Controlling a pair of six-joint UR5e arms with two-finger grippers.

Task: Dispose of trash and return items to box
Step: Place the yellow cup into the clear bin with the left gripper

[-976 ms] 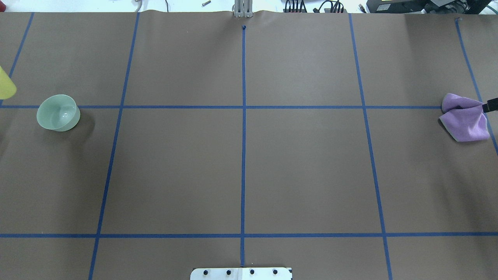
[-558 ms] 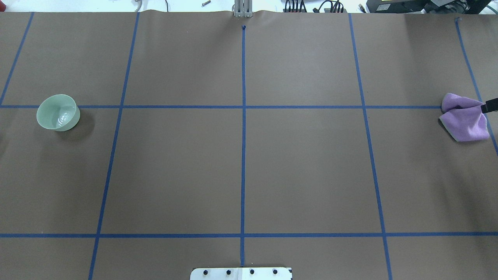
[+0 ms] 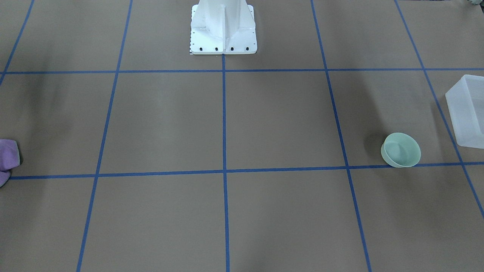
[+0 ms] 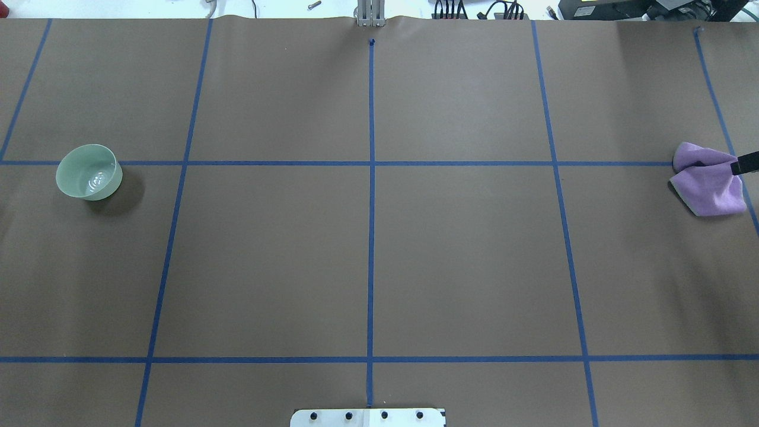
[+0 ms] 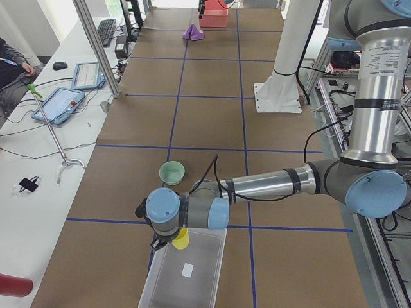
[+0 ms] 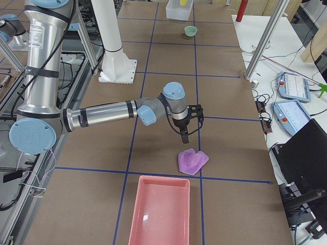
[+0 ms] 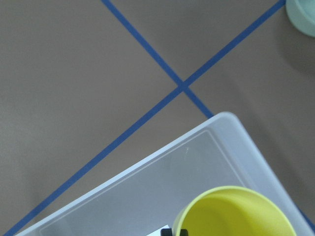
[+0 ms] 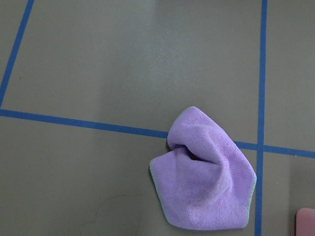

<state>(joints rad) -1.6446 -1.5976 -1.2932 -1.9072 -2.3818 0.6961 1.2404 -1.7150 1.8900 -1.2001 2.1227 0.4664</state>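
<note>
My left gripper is shut on the yellow cup and holds it over the near corner of the frosted-white bin. In the left wrist view the cup hangs above the bin. The mint-green bowl stands upright on the table beside the bin. It also shows in the front view. My right gripper hovers high up near the purple cloth. Only a black fingertip shows overhead, but it is open.
A pink tray stands on the table just beyond the purple cloth, at the robot's far right. The white robot base is at the table's rear middle. Blue tape lines grid the brown paper.
The yellow cup, seen at the overhead view's left edge a second ago, has moved out of that view to the left. The bowl, the cloth and the right fingertip have stayed put.
</note>
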